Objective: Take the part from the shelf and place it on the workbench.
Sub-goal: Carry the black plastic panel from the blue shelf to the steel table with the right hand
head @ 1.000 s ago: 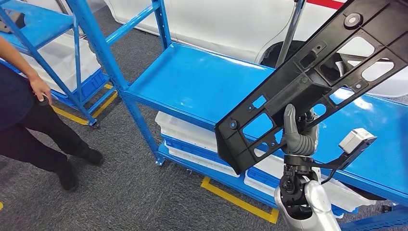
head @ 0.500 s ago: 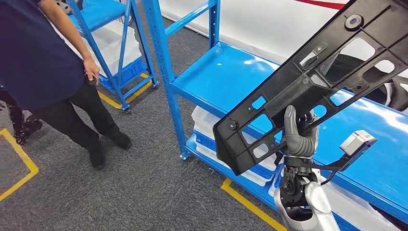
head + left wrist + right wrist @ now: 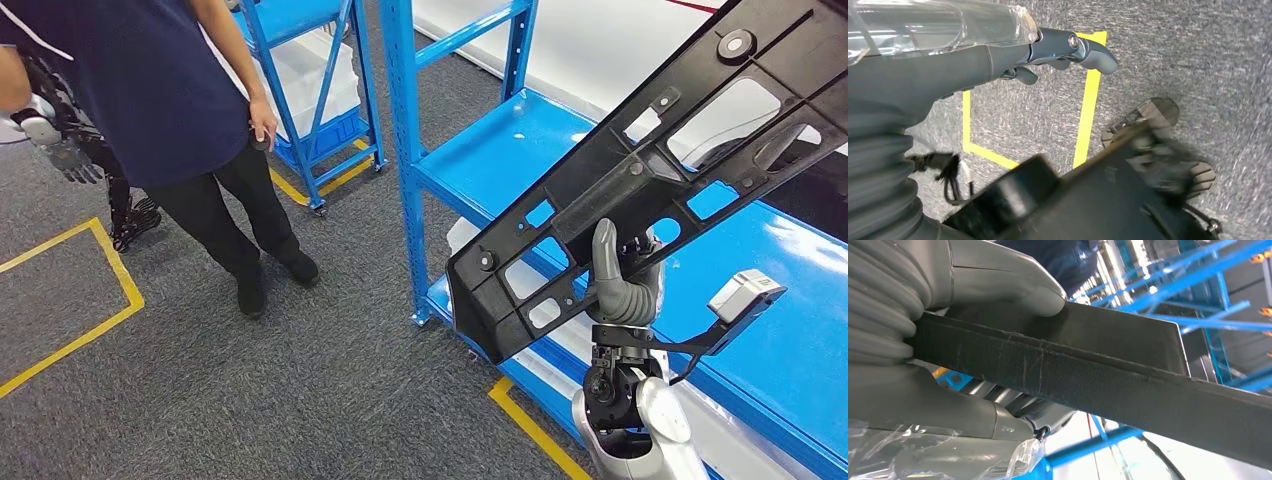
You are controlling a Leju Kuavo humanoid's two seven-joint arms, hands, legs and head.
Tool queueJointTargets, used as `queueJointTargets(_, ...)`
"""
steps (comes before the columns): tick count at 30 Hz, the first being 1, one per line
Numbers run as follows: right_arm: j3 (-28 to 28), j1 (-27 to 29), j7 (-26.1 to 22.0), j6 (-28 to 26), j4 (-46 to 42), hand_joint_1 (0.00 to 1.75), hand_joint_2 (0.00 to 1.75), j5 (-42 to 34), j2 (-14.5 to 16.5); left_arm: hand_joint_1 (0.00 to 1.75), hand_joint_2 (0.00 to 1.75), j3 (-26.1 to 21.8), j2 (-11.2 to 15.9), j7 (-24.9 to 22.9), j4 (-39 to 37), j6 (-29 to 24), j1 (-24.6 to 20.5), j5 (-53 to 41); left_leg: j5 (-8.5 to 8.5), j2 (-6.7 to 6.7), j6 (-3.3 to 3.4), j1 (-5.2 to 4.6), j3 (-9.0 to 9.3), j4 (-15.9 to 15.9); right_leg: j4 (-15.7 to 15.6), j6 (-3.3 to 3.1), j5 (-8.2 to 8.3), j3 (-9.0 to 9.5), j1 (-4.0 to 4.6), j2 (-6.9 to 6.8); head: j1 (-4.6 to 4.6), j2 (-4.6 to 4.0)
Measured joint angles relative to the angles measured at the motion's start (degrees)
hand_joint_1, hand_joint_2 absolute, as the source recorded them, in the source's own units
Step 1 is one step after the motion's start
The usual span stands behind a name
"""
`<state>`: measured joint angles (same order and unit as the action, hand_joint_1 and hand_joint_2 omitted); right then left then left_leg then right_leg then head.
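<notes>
The blue shelf stands far right, a person far left. I have the long black part off the shelf, raised on the right; it looks stiff, light and unwieldy, pinched near one end. My right hand clamps its edge; my left hand hangs empty, fingers loose.

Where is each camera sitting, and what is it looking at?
Head view: high on the robot, looking forward and down at the blue shelf, grey floor and a person; the right robot hand grips the black part, another robot's hand hangs near the picture's left edge.
Left wrist view: behind the left robot hand, facing the floor's yellow tape.
Right wrist view: behind the right robot hand, facing the part's edge.
Shared: head and right wrist views both show the part.
</notes>
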<state>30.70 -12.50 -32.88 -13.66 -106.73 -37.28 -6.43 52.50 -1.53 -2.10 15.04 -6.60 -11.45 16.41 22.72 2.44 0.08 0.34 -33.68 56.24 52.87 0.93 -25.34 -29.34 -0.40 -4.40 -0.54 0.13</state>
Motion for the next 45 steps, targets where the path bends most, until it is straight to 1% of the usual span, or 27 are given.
queueJointTargets(2,-0.01,-0.03,-0.01,0.05,0.01,1.75,1.75,0.01,0.02,0.0,1.75,0.0,0.0,0.0,0.0,0.0,-0.08,0.0,-0.68,0.71,0.86,-0.44,1.3,-2.98,0.01,0.64,-0.16,0.08,0.27,-0.86,0.05,0.0)
queueJointTargets(4,-0.02,-0.09,-0.01,0.08,0.01,1.75,1.75,0.01,0.12,0.0,1.75,0.0,0.0,-0.01,0.0,0.01,0.06,0.0,-1.0,-0.49,1.69,-0.53,1.09,-3.13,0.08,1.3,-0.39,0.1,0.06,-1.23,0.07,0.0)
queueJointTargets(5,-0.02,-0.1,-0.01,0.09,0.0,1.75,1.75,0.01,0.17,0.0,1.75,0.0,0.0,-0.01,0.0,0.01,0.1,0.0,-1.17,-1.06,2.06,-0.5,1.07,-3.25,0.75,1.59,-1.03,-0.15,-0.11,-0.45,0.06,0.0)
queueJointTargets(7,-0.08,-0.08,-0.03,0.09,0.01,1.75,1.75,0.01,0.2,0.0,1.75,0.0,0.0,0.0,0.0,-0.01,0.0,0.01,-1.47,-2.17,2.79,-0.32,1.11,-3.45,5.72,1.94,-4.13,-2.36,-0.39,2.32,0.08,0.0)
queueJointTargets(9,-0.12,0.04,-0.07,0.14,0.03,1.75,1.75,0.01,0.2,0.0,1.75,0.0,0.0,0.02,0.0,-0.04,-0.14,0.08,-1.52,-3.44,3.17,-0.41,1.08,-3.44,14.01,1.97,-7.68,-6.39,-0.35,3.9,0.09,0.0)
queueJointTargets(11,-0.13,0.14,-0.08,0.2,0.07,1.75,1.75,0.01,0.2,0.0,1.75,0.0,0.0,0.05,0.0,-0.08,-0.07,0.29,-1.51,-4.94,3.22,-0.49,1.12,-3.43,17.83,1.93,-7.93,-8.7,-0.31,4.13,0.08,0.0)
queueJointTargets(13,-0.12,0.1,-0.08,0.21,0.09,1.75,1.75,0.01,0.2,0.0,1.75,-0.01,-0.01,0.13,0.0,-0.13,0.02,0.54,-1.49,-6.52,3.19,-0.46,1.26,-3.37,12.93,1.73,-4.2,-6.88,-0.39,4.87,0.09,0.0)
queueJointTargets(15,-0.12,0.02,-0.09,0.25,0.09,1.75,1.75,0.02,0.21,0.0,1.75,-0.01,-0.04,0.2,0.0,-0.15,-0.08,0.69,-1.43,-7.99,3.02,-0.51,1.18,-3.15,4.99,1.49,-0.47,-3.47,-0.68,7.6,0.08,0.0)
queueJointTargets(17,-0.11,-0.02,-0.07,0.28,0.13,1.75,1.75,0.02,0.23,0.0,1.75,-0.01,-0.09,0.21,0.0,-0.16,-0.15,0.74,-1.51,-9.26,2.52,-0.5,0.75,-3.02,1.34,1.22,0.53,-1.96,-0.76,9.28,0.07,0.0)
queueJointTargets(19,-0.1,-0.13,-0.05,0.28,0.16,1.75,1.75,0.02,0.29,0.0,1.75,-0.01,-0.06,0.21,0.0,-0.21,0.03,0.73,-1.68,-10.37,1.85,-0.29,0.28,-3.06,0.93,0.67,0.57,-1.83,-0.69,8.23,0.06,0.0)
queueJointTargets(21,-0.11,-0.33,-0.08,0.29,0.15,1.75,1.75,0.03,0.41,0.0,1.75,-0.01,0.01,0.2,0.0,-0.3,0.28,0.72,-0.4,-8.62,1.18,-0.37,-0.92,-1.03,0.61,-0.03,0.77,-1.69,-0.78,6.85,-0.03,0.0)
queueJointTargets(23,-0.13,-0.33,-0.09,0.3,0.15,1.75,1.75,0.03,0.54,0.0,1.75,-0.01,0.0,0.2,0.0,-0.42,0.25,0.72,3.12,-5.09,0.48,-0.42,-4.27,5.92,0.45,-0.47,0.8,-1.57,-0.72,5.4,-0.13,0.0)
queueJointTargets(25,-0.13,-0.23,-0.09,0.31,0.15,1.75,1.75,0.03,0.58,0.0,1.75,0.0,-0.05,0.2,0.0,-0.53,0.16,0.72,6.22,-3.55,0.0,-0.15,-8.23,14.12,0.46,-0.64,0.68,-1.55,-0.58,3.81,-0.14,0.0)
queueJointTargets(26,-0.13,-0.21,-0.08,0.31,0.15,1.75,1.75,0.03,0.6,0.0,1.75,0.0,-0.08,0.2,0.0,-0.59,0.18,0.72,6.42,-3.33,-0.09,-0.07,-9.0,15.66,0.46,-0.66,0.61,-1.52,-0.55,3.04,-0.14,0.0)
queueJointTargets(27,-0.13,-0.22,-0.08,0.31,0.15,1.75,1.75,0.03,0.61,0.0,1.75,0.0,-0.09,0.2,0.0,-0.63,0.21,0.72,5.55,-3.17,-0.08,-0.03,-8.47,14.68,0.46,-0.64,0.54,-1.47,-0.54,2.34,-0.14,0.0)
queueJointTargets(28,-0.12,-0.23,-0.08,0.31,0.15,1.75,1.75,0.03,0.63,0.0,1.75,0.0,-0.09,0.21,0.0,-0.68,0.22,0.72,3.85,-2.79,0.06,-0.06,-6.68,11.25,0.46,-0.58,0.45,-1.39,-0.53,1.72,-0.14,0.0)
queueJointTargets(30,-0.12,-0.26,-0.09,0.31,0.15,1.75,1.75,0.04,0.64,0.0,1.75,0.0,-0.07,0.22,0.0,-0.75,0.05,0.72,0.44,-0.06,0.78,-0.67,-1.69,1.96,0.51,-0.28,0.19,-1.15,-0.36,0.66,-0.14,0.0)
queueJointTargets(32,-0.12,-0.25,-0.13,0.31,0.15,1.75,1.75,0.11,0.64,0.0,1.75,-0.01,-0.05,0.25,0.0,-0.83,-0.17,0.71,-0.87,1.92,1.56,-1.41,0.87,-3.04,0.53,0.2,-0.09,-0.95,-0.11,-0.35,-0.14,0.0)
queueJointTargets(33,-0.11,-0.25,-0.15,0.31,0.15,1.75,1.75,0.2,0.65,0.0,1.75,-0.02,-0.05,0.27,0.0,-0.86,-0.21,0.71,-0.89,1.73,1.81,-1.64,0.96,-3.53,0.48,0.45,-0.18,-0.86,-0.01,-0.9,-0.14,0.0)
queueJointTargets(34,-0.1,-0.26,-0.17,0.3,0.15,1.75,1.75,0.34,0.68,0.0,1.75,-0.02,-0.04,0.28,0.0,-0.86,-0.16,0.69,-1.04,0.96,2.11,-1.55,1.01,-3.64,0.37,0.72,-0.29,-0.72,-0.03,-1.41,-0.14,0.0)
queueJointTargets(36,-0.1,-0.28,-0.21,0.28,0.15,1.75,1.75,0.73,0.74,0.0,1.75,-0.02,-0.01,0.25,0.0,-0.85,-0.02,0.63,-1.38,-0.4,2.73,-1.23,1.4,-4.1,1.68,1.23,-1.52,-0.93,-0.2,-0.17,-0.15,0.0)
queueJointTargets(37,-0.11,-0.27,-0.24,0.26,0.15,1.75,1.75,0.95,0.75,0.0,1.75,-0.02,0.01,0.24,0.0,-0.86,-0.03,0.55,-1.54,-1.1,3.05,-1.0,1.67,-4.32,4.09,1.44,-2.99,-1.89,-0.28,1.21,-0.14,0.0)
queueJointTargets(39,-0.13,-0.15,-0.29,0.22,0.15,1.75,1.75,1.21,0.75,0.0,1.75,-0.02,0.02,0.24,0.0,-0.89,-0.14,0.22,-1.6,-2.51,3.39,-0.83,1.8,-4.35,12.09,1.65,-6.74,-5.69,-0.4,3.68,-0.14,0.0)
queueJointTargets(41,-0.13,0.07,-0.26,0.16,0.15,1.75,1.75,1.25,0.75,0.0,1.75,-0.01,0.02,0.24,0.0,-0.9,-0.06,-0.1,-1.58,-4.12,3.44,-0.76,1.85,-4.31,17.96,1.88,-8.22,-9.02,-0.45,4.14,-0.14,0.0)
queueJointTargets(42,-0.13,0.14,-0.2,0.14,0.16,1.75,1.75,1.26,0.75,0.0,1.75,-0.01,0.02,0.22,0.0,-0.91,0.06,-0.2,-1.56,-4.95,3.42,-0.66,1.89,-4.26,17.71,1.99,-7.23,-9.23,-0.52,4.19,-0.14,0.0)
queueJointTargets(43,-0.12,0.18,-0.13,0.11,0.16,1.75,1.75,1.26,0.75,0.0,1.75,0.0,0.02,0.2,0.0,-0.92,0.16,-0.25,-1.5,-5.78,3.32,-0.51,1.95,-4.17,15.04,2.12,-5.22,-8.27,-0.66,4.34,-0.14,0.0)
queueJointTargets(45,-0.11,0.18,-0.02,0.09,0.19,1.75,1.75,1.28,0.74,0.0,1.75,0.0,0.03,0.15,0.0,-0.98,0.22,-0.32,-1.23,-7.38,2.83,-0.29,1.89,-3.78,6.57,2.48,-0.86,-4.59,-1.2,6.2,-0.11,0.0)
